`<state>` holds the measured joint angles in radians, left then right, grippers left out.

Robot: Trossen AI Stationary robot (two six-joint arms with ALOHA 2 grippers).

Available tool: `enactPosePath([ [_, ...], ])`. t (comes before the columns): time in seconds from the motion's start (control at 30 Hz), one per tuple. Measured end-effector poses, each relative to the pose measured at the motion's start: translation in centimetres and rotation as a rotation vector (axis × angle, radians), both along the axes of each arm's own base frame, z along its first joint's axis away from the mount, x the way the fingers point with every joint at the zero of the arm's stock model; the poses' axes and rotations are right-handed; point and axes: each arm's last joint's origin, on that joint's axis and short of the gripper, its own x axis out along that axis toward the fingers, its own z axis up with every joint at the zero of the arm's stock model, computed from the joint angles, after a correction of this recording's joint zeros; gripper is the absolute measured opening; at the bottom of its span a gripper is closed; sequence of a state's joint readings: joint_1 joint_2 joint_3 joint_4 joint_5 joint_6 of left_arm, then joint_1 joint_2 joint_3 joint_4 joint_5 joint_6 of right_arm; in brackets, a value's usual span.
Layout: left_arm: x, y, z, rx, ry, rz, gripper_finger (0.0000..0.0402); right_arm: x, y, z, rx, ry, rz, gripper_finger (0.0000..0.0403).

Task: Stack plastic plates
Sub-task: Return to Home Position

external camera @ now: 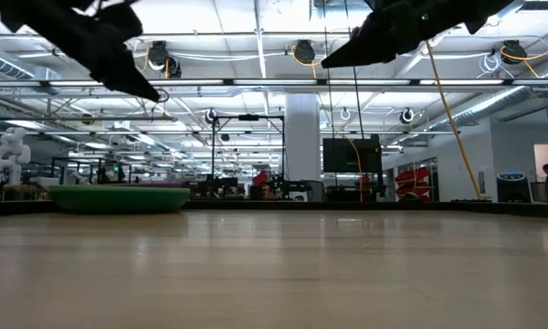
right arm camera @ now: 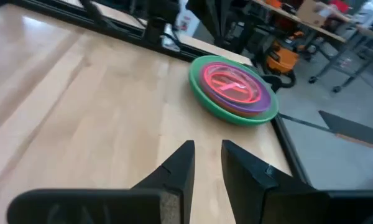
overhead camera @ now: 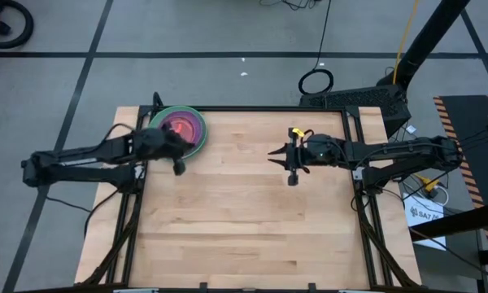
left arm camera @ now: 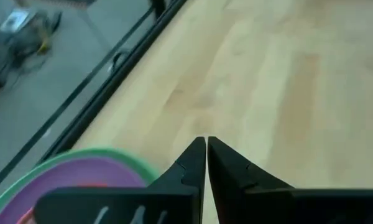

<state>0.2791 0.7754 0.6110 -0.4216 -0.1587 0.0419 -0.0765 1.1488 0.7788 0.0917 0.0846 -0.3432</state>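
The plastic plates sit as one stack at the table's far left corner, bottom plate flat on the wood. A green plate is lowest, a purple one lies on it, and translucent pink-red plates sit on top. The low view shows the stack's green rim. My left gripper hovers over the stack's near right edge, raised, its fingers shut. My right gripper hangs above the middle right of the table and points at the stack, with a narrow gap between its fingers.
Bare wood spreads across the middle and near half of the table. A black frame rail runs along the far edge, just behind the stack. In the low view both grippers hang well above the tabletop.
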Motion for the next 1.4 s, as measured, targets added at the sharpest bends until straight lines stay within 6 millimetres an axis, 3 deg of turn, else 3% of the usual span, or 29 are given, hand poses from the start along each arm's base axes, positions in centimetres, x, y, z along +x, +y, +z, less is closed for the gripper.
enactPosePath([
  [0.2, -1.6, -2.3, -2.1, -0.001, -0.153, -0.106, 0.0026, -0.2, 0.0, -0.3, 0.023, 0.035, 0.022, 0.0073],
  [0.4, -2.6, -3.2, -4.4, -0.005, -0.232, -0.158, 0.0026, -1.3, 0.0, -1.5, 0.098, 0.114, -0.039, 0.0073],
  [0.67, -3.6, -3.4, -4.9, -0.01, -0.28, -0.191, 0.0026, -6.1, 0.0, -5.6, 0.133, 0.005, -0.144, 0.0073],
  [0.93, -4.2, -4.4, -6.3, -0.03, -0.456, -0.492, 0.0026, -10.9, 0.4, -7.9, 0.218, -0.125, -0.166, 0.0073],
  [1.4, -6.7, -4.7, -6.2, 0.002, -0.589, -0.523, 0.0025, -15.2, 0.7, -9.9, 0.2, -0.181, -0.186, 0.0072],
])
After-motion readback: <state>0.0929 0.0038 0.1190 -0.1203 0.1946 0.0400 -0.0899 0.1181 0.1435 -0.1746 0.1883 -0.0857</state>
